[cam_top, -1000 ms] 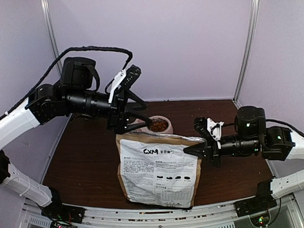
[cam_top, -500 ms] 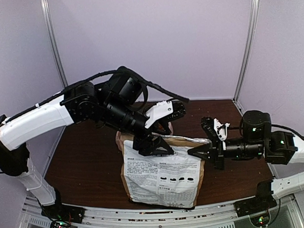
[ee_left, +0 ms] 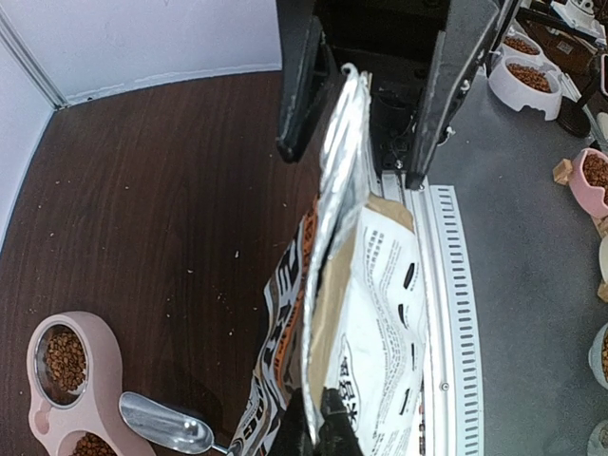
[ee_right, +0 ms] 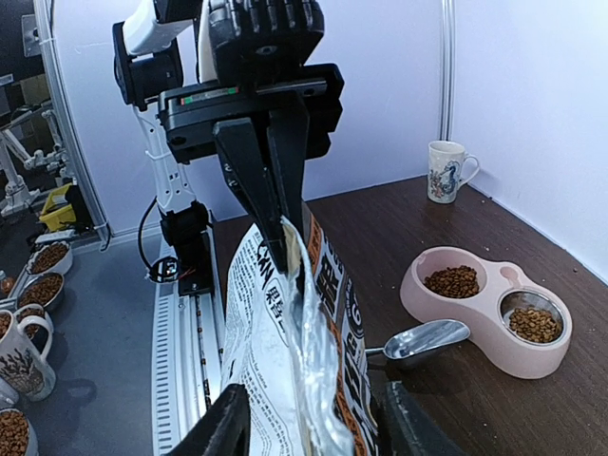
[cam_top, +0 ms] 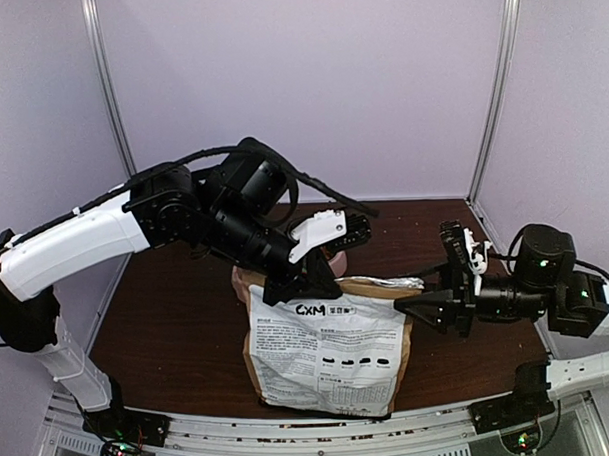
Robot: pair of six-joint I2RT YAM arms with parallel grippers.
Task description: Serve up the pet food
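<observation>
Left claw [cam_top: 309, 288] pinches the top of the paper bag [cam_top: 329, 352] near the table [cam_top: 168, 323] front edge; right claw [cam_top: 414, 312] is spread, seemingly straddling it.

One desk [cam_top: 167, 313] is carrying the things. Two arms are reaching over it, the left arm [cam_top: 75, 246] and the right arm [cam_top: 546, 270]. Each is showing two fingers: the left fingers [ee_left: 299, 85] in the left wrist view, the right fingers [ee_right: 225, 427] in the right wrist view. One tan paper bag [cam_top: 323, 337] is standing on the desk. One pink double bowl [ee_right: 487, 290] is offering two cups, and two heaps of pet food [ee_right: 452, 281] are sitting in it, one per cup. One metal scoop [ee_right: 427, 340] is lying there. One mug [ee_right: 448, 172] is standing there. Beyond the desk, two white bowls [ee_left: 518, 103] of kibble are showing, with more dishes being cut off by the frame edges.
</observation>
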